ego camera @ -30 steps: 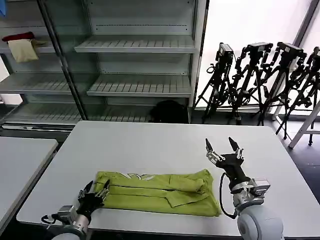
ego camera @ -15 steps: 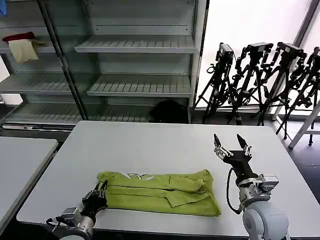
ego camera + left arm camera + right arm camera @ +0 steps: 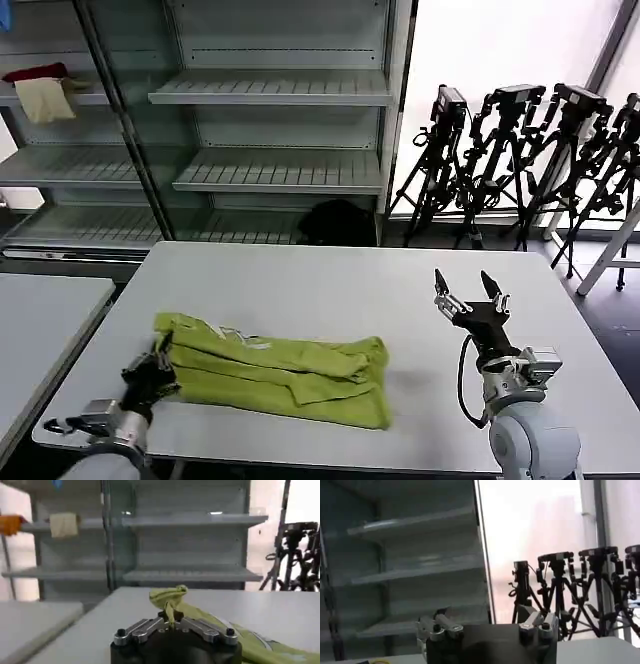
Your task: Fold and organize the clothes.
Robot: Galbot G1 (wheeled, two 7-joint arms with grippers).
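Nearest you, the left claw (image 3: 158,368) is clenched on the bunched left end of the lime T-shirt (image 3: 275,370) — soft, creased cotton folded into a long band across the smooth white worktop (image 3: 330,285). Your right claw (image 3: 470,292) points level, forward, and spread wide — well clear of the shirt's right end.

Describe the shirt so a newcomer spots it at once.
On the big white table before the shelves, nearer its front left, lies a lime-green T-shirt folded into a long strip. The left gripper pinches its left end. It is the only cloth on that table.
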